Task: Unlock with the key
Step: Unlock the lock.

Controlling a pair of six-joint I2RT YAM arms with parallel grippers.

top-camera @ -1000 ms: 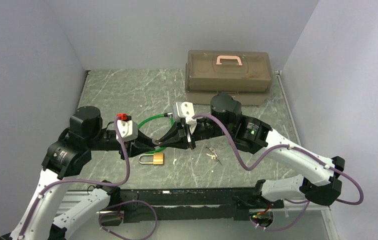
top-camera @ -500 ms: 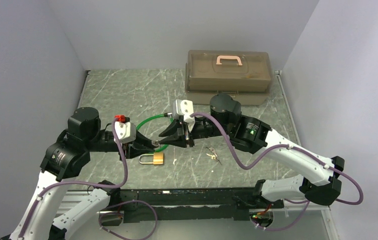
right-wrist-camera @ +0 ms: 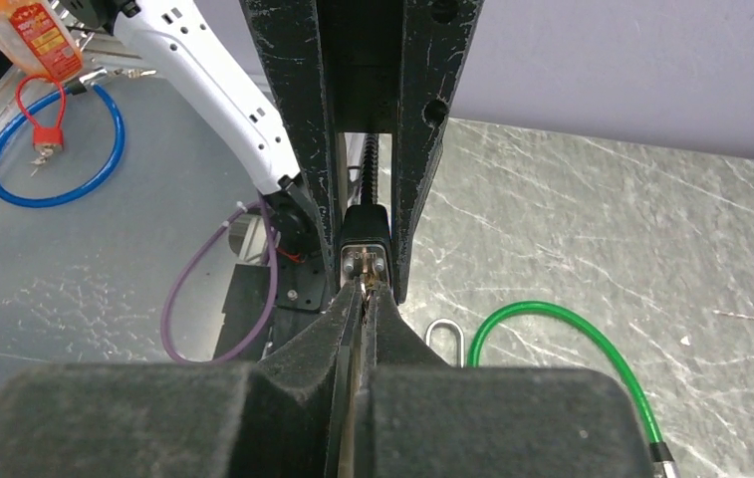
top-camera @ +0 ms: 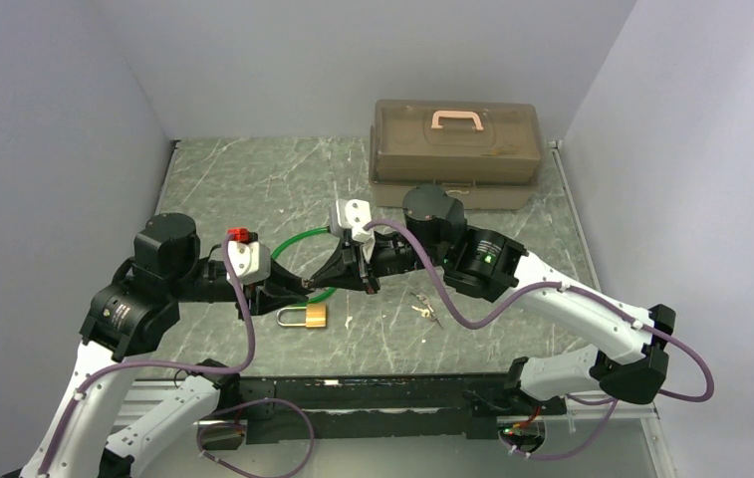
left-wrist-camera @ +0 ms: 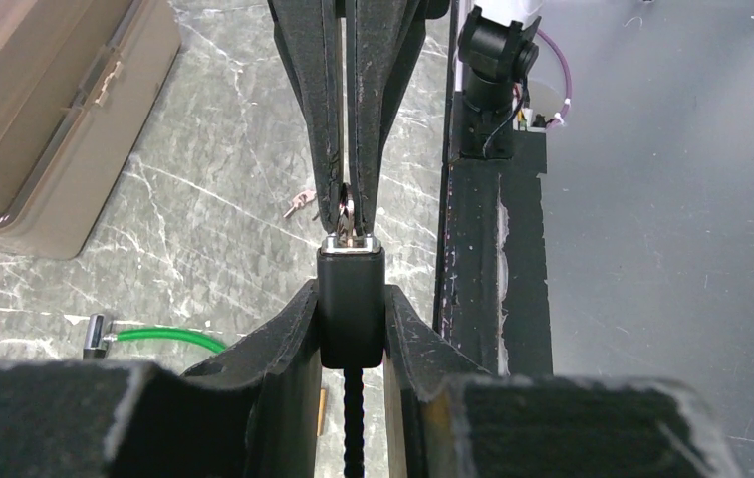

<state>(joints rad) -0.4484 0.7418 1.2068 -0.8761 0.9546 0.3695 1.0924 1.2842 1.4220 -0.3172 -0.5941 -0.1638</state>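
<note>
My left gripper (left-wrist-camera: 351, 294) is shut on a small black lock (left-wrist-camera: 351, 309), holding it above the table with its silver face (left-wrist-camera: 351, 243) turned toward the right arm. The right gripper (right-wrist-camera: 364, 294) is shut on a tiny silver key (left-wrist-camera: 349, 213), and the key's tip meets that face (right-wrist-camera: 364, 261). From above, the two grippers meet tip to tip, the left one (top-camera: 298, 288) and the right one (top-camera: 315, 283). How deep the key sits in the lock is hidden by the fingers.
A brass padlock (top-camera: 306, 317) lies on the table just below the grippers, and a loose bunch of small keys (top-camera: 424, 310) to its right. A green cable (top-camera: 303, 242) loops behind the grippers. A brown toolbox (top-camera: 455, 149) stands at the back. A blue cable loop (right-wrist-camera: 54, 149) lies off the table's near edge.
The right arm has shifted left toward the left gripper. Its jaws stood slightly apart half a second ago and have closed on the key. The left arm has held still.
</note>
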